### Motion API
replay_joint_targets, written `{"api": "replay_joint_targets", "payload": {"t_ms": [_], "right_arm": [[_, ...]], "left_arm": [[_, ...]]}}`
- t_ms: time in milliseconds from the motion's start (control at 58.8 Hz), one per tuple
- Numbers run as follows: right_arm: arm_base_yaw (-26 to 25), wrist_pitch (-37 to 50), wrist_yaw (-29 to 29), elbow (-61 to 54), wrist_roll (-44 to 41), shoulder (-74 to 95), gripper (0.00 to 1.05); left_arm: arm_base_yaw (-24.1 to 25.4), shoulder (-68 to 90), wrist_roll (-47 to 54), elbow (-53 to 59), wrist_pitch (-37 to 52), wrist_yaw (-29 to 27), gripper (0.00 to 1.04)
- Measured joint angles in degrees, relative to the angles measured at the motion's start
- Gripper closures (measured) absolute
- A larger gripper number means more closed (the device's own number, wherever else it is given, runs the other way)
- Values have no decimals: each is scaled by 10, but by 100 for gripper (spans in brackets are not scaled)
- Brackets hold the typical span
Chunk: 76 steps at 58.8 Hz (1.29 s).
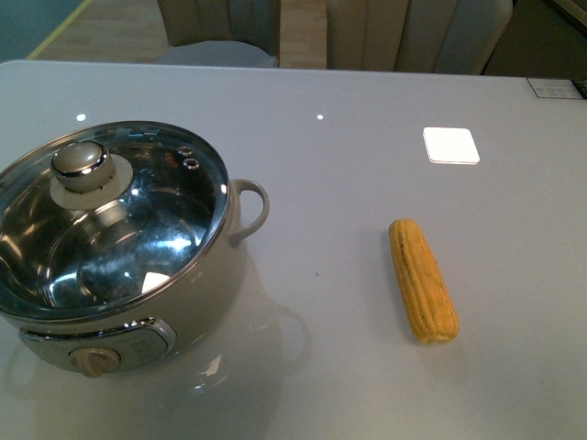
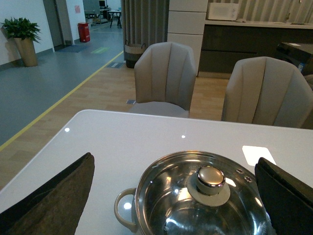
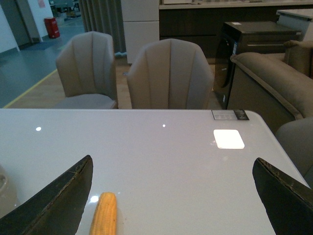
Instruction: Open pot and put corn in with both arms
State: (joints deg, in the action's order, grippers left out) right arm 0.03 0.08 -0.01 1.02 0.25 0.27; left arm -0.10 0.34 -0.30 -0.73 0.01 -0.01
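The cream pot (image 1: 206,302) stands at the table's front left with its glass lid (image 1: 138,220) on; the lid's beige knob (image 1: 81,163) is off centre to the left. The yellow-orange corn (image 1: 422,280) lies flat on the table to the right of the pot, well apart from it. Neither arm shows in the front view. In the left wrist view my left gripper (image 2: 181,196) is open, its fingers wide on either side of the pot (image 2: 127,215) and lid knob (image 2: 211,178), not touching. My right gripper (image 3: 176,200) is open over bare table, the corn (image 3: 104,215) near one finger.
The white table (image 1: 348,165) carries a bright square light reflection (image 1: 450,145) at the back right and a small label (image 1: 555,88) at the far right corner. Beige chairs (image 2: 165,78) stand behind the far edge, and a sofa (image 3: 274,93) is off to the right.
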Motion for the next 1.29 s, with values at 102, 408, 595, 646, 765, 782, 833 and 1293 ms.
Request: {"api": "replay_joint_targets", "payload": {"t_ms": [102,408,595,646,765,782,833,1293], "right_arm": [[0,0,0,0,0,0,9],[0,0,0,0,0,0,9],[0,0,0,0,0,0,9],[0,0,0,0,0,0,9],[0,0,0,0,0,0,9],[0,0,0,0,0,0,9],[0,0,0,0,0,0,9],[0,0,0,0,0,0,9]], "left_arm": [[0,0,0,0,0,0,7],[0,0,0,0,0,0,7],[0,0,0,0,0,0,7],[0,0,0,0,0,0,7],[-14,32,-30,-28,-76,-38,7],[-21,58,-46,-47,-118,-56,7],[-36,123,-80,-85,-205,-79,7],[-119,605,-63,-186,193,-74,7]]}}
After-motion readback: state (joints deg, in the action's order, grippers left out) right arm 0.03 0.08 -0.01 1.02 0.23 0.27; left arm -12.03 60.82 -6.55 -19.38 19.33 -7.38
